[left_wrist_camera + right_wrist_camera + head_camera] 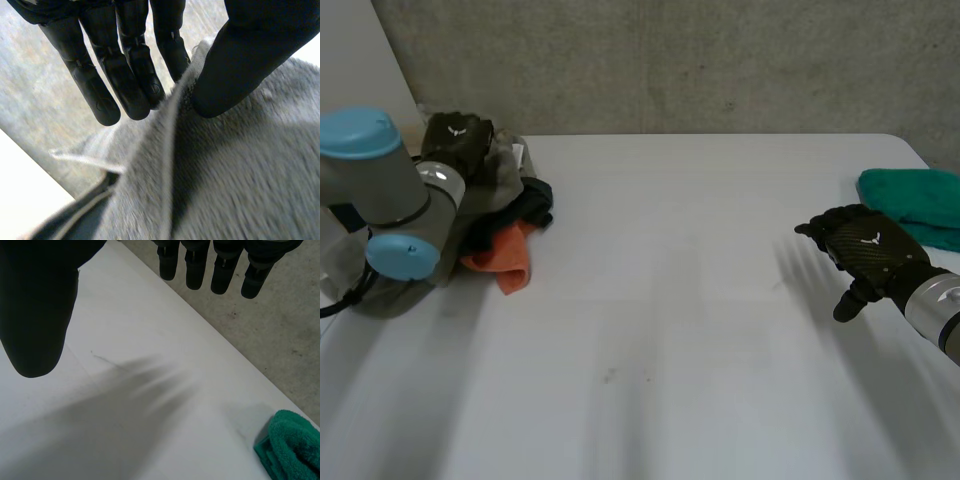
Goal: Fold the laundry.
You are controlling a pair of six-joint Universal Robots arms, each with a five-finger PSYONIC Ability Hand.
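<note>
fingers [125, 75] of the left hand [458, 140] reach sideways behind the raised hem of the grey towel [240, 175] while the thumb [240, 60] presses on its near face, so the hem looks pinched between them. the fingers [195, 270] of the right hand [865, 255] hang straight and released, grasping nothing, over the bare table [670, 300].

taking the green towel [915, 200] as the marker: it lies as a neat, thick bundle at the table's edge, and by its look it is a piece already folded and set aside. the right hand hovers just beside it, on the side toward the middle of the table, not touching it. well apart from the green towel, across the whole width of the table, sits the laundry pile [505, 215], with the left hand on top of it.

so the task seems early: one item done, the pile not yet sorted. the next piece appears to be only now being picked out.

the pile is a crumpled heap. the grey towel is uppermost, nubby and soft, with a stitched hem. a dark cloth [532, 205] bulges out on the side facing the green towel, and an orange cloth [508, 262] spills from beneath onto the table. none of these is spread flat.
</note>
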